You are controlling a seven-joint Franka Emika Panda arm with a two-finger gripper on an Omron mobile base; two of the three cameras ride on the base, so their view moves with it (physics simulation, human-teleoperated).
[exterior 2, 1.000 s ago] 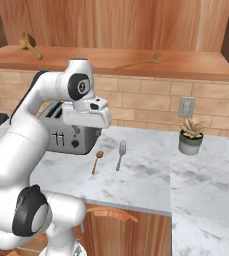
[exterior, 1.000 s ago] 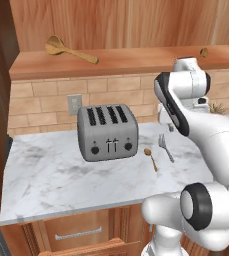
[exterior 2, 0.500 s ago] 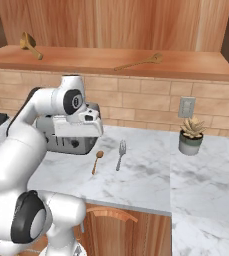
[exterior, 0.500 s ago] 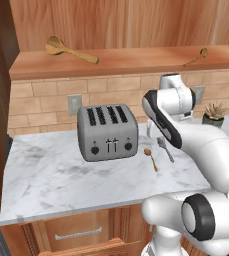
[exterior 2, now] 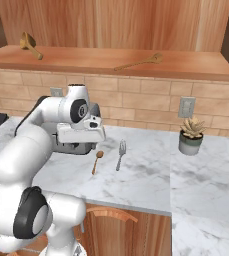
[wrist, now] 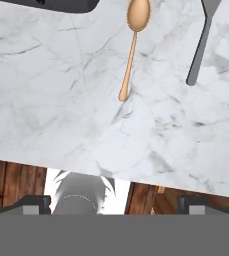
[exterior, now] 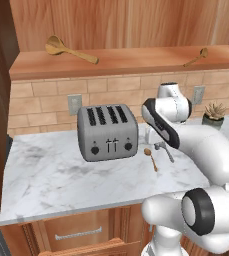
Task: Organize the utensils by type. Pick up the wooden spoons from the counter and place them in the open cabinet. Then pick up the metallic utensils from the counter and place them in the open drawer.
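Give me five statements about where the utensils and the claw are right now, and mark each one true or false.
1. Both wooden spoons lie on the cabinet shelf. True.
2. The fork lies in the drawer. False: it lies on the counter, beside the small coppery spoon.
3. The claw is shut on the small spoon. False: it is open and holds nothing.
4. The toaster stands on the counter. True.
5. The potted plant sits on the shelf. False: it stands on the counter.
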